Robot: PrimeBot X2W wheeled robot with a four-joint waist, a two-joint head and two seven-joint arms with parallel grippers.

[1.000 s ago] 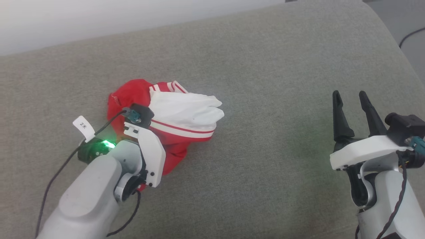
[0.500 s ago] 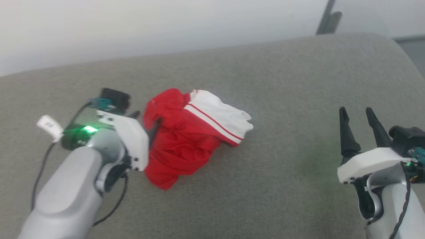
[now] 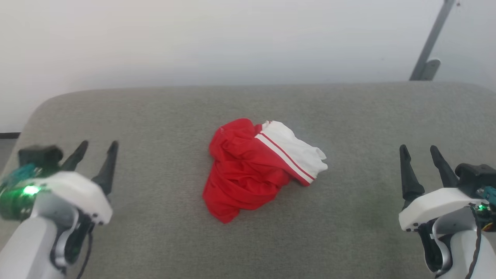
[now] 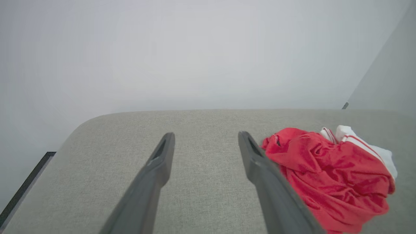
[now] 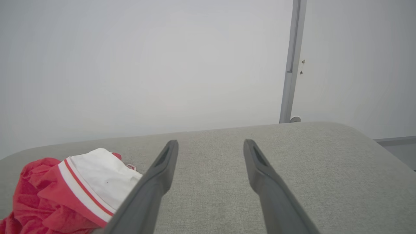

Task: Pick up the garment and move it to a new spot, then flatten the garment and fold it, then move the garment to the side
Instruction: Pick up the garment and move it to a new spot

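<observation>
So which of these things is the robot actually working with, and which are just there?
Part of the job: shirt; left gripper; right gripper.
Just there: cushion under the shirt; pole; wall.

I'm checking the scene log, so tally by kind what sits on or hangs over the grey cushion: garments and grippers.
Garments: 1, the crumpled red-and-white garment
Grippers: 2, the left gripper and the right gripper, both open and empty
Total: 3
</observation>
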